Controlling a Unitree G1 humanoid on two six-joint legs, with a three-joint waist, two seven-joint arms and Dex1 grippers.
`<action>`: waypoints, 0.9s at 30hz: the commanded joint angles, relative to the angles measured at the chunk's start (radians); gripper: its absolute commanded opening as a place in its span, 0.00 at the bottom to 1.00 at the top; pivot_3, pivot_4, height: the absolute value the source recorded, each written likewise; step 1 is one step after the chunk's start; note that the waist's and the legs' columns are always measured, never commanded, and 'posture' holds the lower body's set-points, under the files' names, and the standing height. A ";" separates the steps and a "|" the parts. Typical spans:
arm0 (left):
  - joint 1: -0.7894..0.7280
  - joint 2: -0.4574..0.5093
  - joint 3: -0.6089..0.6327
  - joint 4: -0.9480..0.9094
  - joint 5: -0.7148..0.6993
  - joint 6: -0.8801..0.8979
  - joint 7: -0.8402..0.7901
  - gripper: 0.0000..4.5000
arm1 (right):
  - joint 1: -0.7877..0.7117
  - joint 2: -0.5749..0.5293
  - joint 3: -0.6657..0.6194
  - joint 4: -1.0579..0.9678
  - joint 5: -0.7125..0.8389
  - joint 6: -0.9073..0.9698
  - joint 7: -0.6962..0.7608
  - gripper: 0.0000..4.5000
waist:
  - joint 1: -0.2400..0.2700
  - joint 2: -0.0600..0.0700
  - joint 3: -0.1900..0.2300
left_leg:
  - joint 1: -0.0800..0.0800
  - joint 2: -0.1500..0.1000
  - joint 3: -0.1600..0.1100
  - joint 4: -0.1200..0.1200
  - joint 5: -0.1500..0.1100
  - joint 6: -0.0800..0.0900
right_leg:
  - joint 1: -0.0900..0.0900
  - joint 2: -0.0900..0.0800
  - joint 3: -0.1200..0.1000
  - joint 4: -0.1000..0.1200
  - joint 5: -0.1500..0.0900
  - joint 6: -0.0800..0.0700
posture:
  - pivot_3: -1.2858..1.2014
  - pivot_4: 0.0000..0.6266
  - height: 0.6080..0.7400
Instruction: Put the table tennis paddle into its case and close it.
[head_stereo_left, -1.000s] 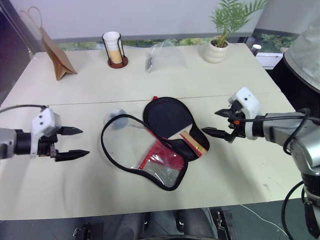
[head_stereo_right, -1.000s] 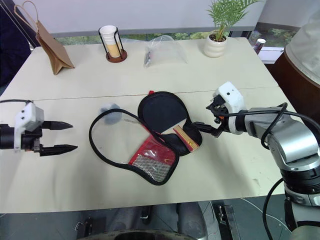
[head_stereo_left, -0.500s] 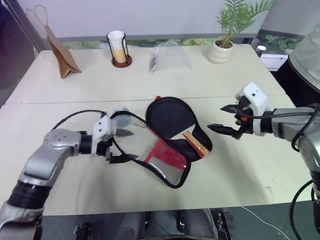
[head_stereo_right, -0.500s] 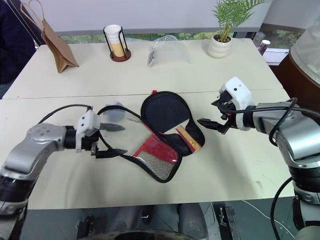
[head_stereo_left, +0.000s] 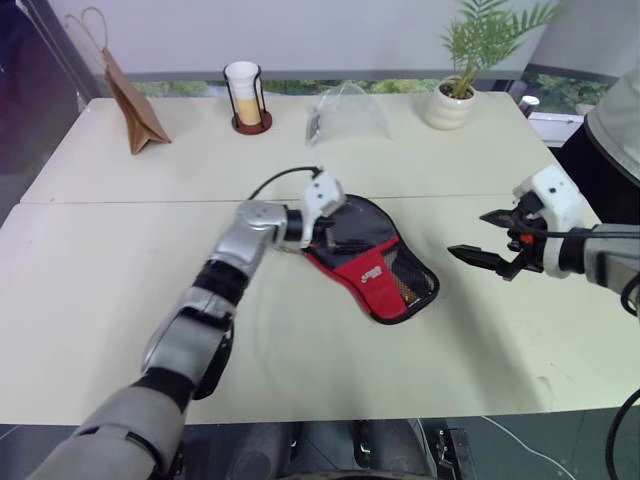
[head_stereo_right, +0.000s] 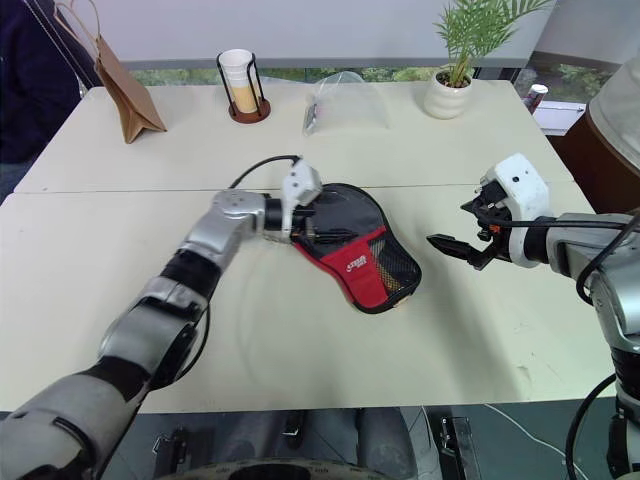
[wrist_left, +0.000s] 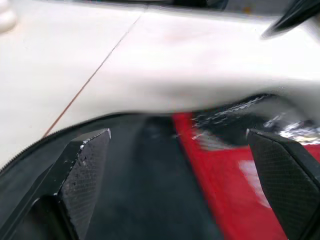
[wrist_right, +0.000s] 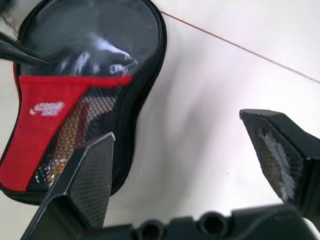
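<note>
Case (head_stereo_left: 372, 268) lies flat on the counter (head_stereo_left: 120, 290), flap folded over, red panel with white logo and mesh pocket facing up, round black end toward the left gripper, narrow end toward the near side. Table tennis paddle (wrist_right: 67, 142) is inside the case; only a bit of its striped handle shows through the mesh, rest is covered. Can't tell if the zip is done up; the black edge looks laid together, not visibly zipped.

Left gripper (head_stereo_left: 325, 222) sits right over the round end of the case, fingers spread wide, nothing pinched between them. In the left wrist view both fingers (wrist_left: 82, 172) straddle the black fabric and the red panel just below them; contact with the fabric can't be told.

Right gripper (head_stereo_left: 488, 240) hangs above bare counter, close to the case, out past its narrow end on the robot's right, pointing back toward it. Fingers spread, holding nothing. Right wrist view shows the case ahead of that gripper with a left gripper fingertip over the round end.

Farther away than both grippers, along the counter's far edge: brown paper bag (head_stereo_left: 135, 100) far left, cup in a wire holder (head_stereo_left: 244, 97), clear plastic bag (head_stereo_left: 345, 108), potted plant (head_stereo_left: 452, 95). All well apart from the case.
</note>
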 joint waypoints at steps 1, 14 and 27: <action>-0.023 -0.020 -0.020 0.129 0.081 -0.126 0.017 1.00 | 0.008 -0.013 -0.034 -0.042 0.011 -0.001 -0.007 0.98 | 0.000 0.000 0.000 | 0.000 0.000 0.000 0.000 0.000 0.000 | -0.001 0.000 0.000 0.000 0.000 0.000 | 0.52 0.24 0.95; 0.043 0.105 0.143 -0.176 -0.062 0.012 -0.140 1.00 | -0.131 0.061 0.140 0.181 0.017 -0.064 0.096 0.98 | -0.004 0.000 0.000 | -0.003 0.000 -0.001 0.001 0.000 0.000 | -0.003 0.000 0.000 0.001 0.000 0.000 | 0.52 0.24 0.95; 0.262 0.338 0.244 -0.710 -0.173 0.295 -0.106 1.00 | -0.322 0.183 0.351 0.565 -0.037 -0.086 0.275 0.98 | -0.025 0.001 0.000 | -0.004 -0.001 -0.002 0.001 0.001 -0.001 | -0.005 0.001 0.000 0.002 0.001 0.000 | 0.52 0.24 0.95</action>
